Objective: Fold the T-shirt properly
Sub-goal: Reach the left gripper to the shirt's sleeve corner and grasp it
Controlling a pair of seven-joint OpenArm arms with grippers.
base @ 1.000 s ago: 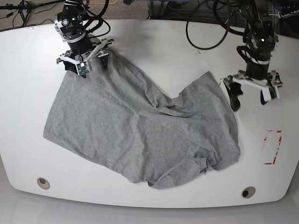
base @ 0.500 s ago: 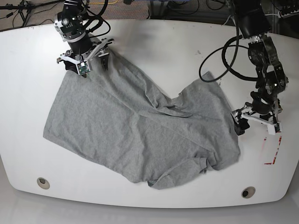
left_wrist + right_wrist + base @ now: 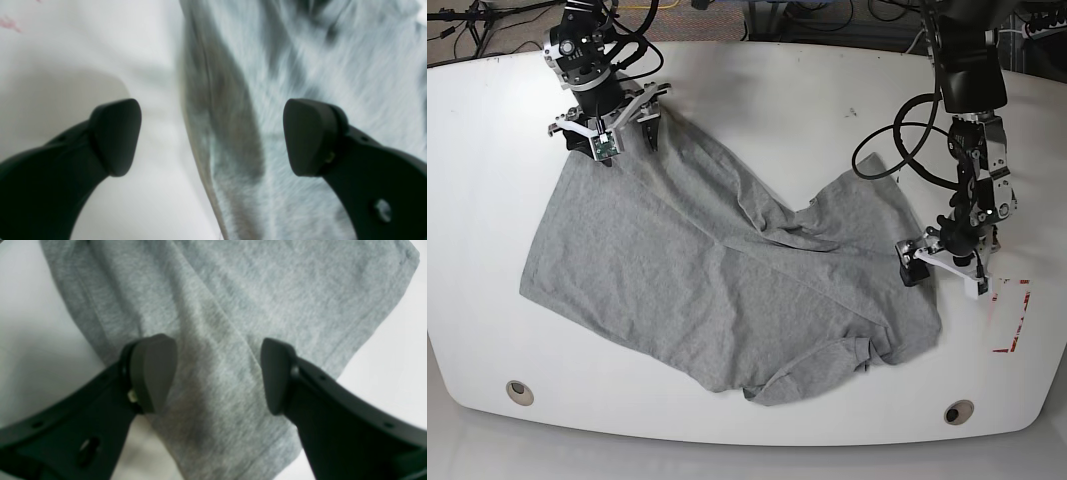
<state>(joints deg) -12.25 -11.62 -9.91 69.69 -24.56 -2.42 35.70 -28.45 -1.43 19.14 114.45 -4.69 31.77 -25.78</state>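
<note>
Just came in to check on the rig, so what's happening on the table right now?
A two-armed robot is working on a grey T-shirt that lies spread and rumpled, not yet folded, on the white table. The right pincer is well above the shirt's far corner, jaws apart with nothing between them. The left pincer has come down to the shirt's opposite edge, jaws wide open straddling the hem, one finger over bare table and one over fabric. Nothing is lifted yet.
</note>
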